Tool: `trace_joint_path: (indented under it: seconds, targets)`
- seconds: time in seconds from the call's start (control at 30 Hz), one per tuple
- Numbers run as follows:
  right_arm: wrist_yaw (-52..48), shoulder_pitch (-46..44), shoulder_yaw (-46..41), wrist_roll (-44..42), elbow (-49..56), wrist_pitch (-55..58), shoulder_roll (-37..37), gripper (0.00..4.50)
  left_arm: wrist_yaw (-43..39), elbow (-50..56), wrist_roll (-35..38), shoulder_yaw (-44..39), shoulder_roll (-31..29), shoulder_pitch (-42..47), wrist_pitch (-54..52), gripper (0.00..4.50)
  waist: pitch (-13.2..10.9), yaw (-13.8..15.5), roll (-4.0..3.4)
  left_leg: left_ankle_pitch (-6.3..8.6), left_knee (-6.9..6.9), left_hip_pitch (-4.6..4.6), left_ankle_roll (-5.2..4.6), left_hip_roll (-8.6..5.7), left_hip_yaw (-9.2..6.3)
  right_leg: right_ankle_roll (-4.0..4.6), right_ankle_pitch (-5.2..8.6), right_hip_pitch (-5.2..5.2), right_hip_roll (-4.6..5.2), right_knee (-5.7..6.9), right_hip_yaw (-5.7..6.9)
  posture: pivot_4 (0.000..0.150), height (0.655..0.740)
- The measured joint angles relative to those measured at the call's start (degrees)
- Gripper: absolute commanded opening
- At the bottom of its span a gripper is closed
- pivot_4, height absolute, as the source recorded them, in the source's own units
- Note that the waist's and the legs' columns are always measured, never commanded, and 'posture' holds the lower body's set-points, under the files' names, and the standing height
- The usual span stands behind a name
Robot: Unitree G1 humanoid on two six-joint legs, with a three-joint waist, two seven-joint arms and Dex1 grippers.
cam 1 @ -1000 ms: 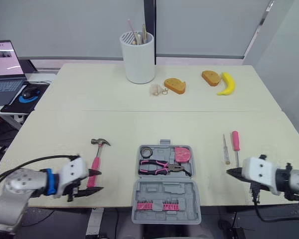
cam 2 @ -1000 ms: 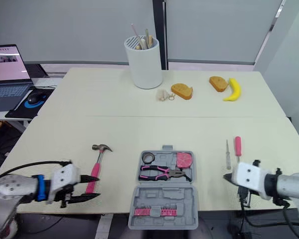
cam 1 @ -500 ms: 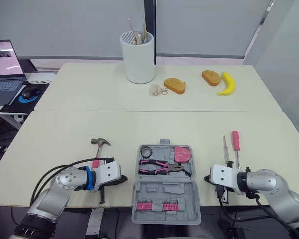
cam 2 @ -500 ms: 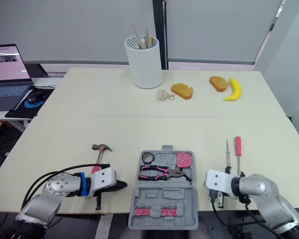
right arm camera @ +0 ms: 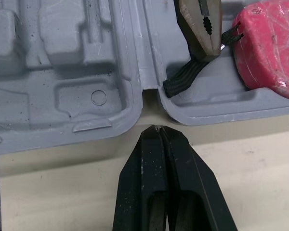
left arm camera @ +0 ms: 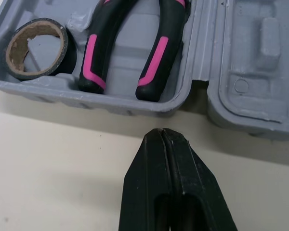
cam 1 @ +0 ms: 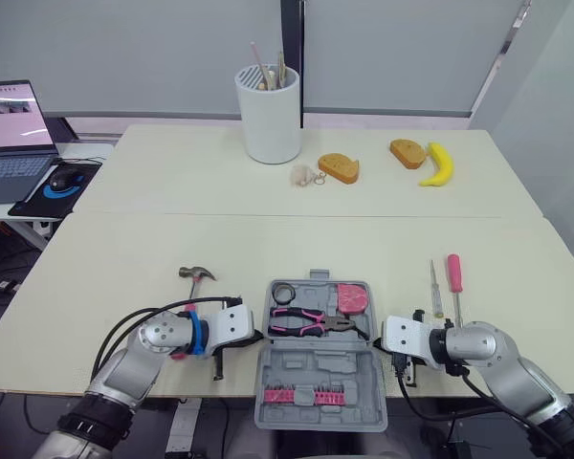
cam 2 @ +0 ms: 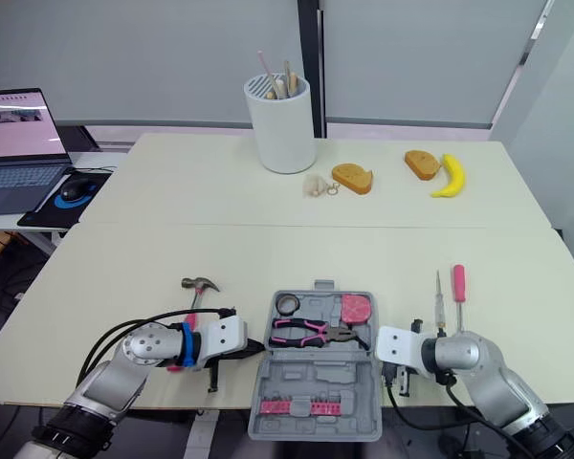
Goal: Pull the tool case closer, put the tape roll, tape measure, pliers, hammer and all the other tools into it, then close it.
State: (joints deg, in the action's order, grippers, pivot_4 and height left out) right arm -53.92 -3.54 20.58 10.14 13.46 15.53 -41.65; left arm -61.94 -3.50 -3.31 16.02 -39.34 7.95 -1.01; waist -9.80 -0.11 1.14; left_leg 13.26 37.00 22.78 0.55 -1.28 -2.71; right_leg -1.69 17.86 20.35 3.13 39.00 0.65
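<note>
With left gripper (left arm camera: 161, 134) and right gripper (right arm camera: 156, 131) pinched shut on nothing, tips just beside the hinge ends of the open tool case (cam 1: 316, 368) at the near edge of the table (cam 1: 268, 239), risks tipping it off if pulled unevenly.

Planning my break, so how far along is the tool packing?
Done: black tape roll, pink-handled pliers and pink tape measure lie in the open grey plastic tool case. In hand: nothing; the shut left gripper and right gripper flank the case. Left: pink-handled hammer, two screwdrivers, closing.
</note>
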Motion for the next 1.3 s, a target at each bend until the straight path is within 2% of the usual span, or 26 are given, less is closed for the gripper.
trace_joint_path:
  seconds: [0.3, 0.53, 1.03, 1.3]
  targets:
    - [0.34, 0.01, -0.1, 0.02, 1.3, 3.76, 1.7, 0.0, -1.35, 4.11, 0.85, 1.39, 1.03, 0.04, -7.67, 0.01, 0.02, 0.0, -0.04, 0.0, 0.0, 0.0, 0.0, 0.0, -0.02, 0.0, 0.0, 0.0, 0.0, 0.0, 0.01, 0.15, 0.74]
    - [0.7, -2.88, -0.46, 0.4, -0.11, 7.38, 3.14, 0.0, -0.56, 2.55, 0.1, 1.57, 3.46, 3.1, -11.0, 0.01, 0.03, 0.14, -0.07, 0.0, 0.03, 0.02, 0.0, -0.02, -0.03, -0.01, 0.0, 0.0, 0.0, 0.0, 0.03, 0.15, 0.74]
    - [2.01, -9.34, -0.71, 0.63, -7.67, 7.75, 6.56, 0.0, 2.48, -10.37, -3.87, 1.73, 7.44, 12.81, -4.94, 0.01, 0.04, -0.02, -0.08, -0.01, 0.03, -0.04, 0.0, -0.02, -0.05, -0.02, -0.01, -0.03, -0.03, 0.03, 0.03, 0.15, 0.74]
    - [2.25, -13.27, 0.18, 1.95, -12.02, 6.77, 8.02, 0.0, 4.07, -14.39, -4.81, 1.51, 8.25, 14.92, -2.22, 0.01, 0.06, -0.05, -0.1, -0.01, 0.03, -0.08, 0.0, -0.02, -0.05, -0.02, -0.01, -0.04, -0.04, 0.05, 0.03, 0.15, 0.74]
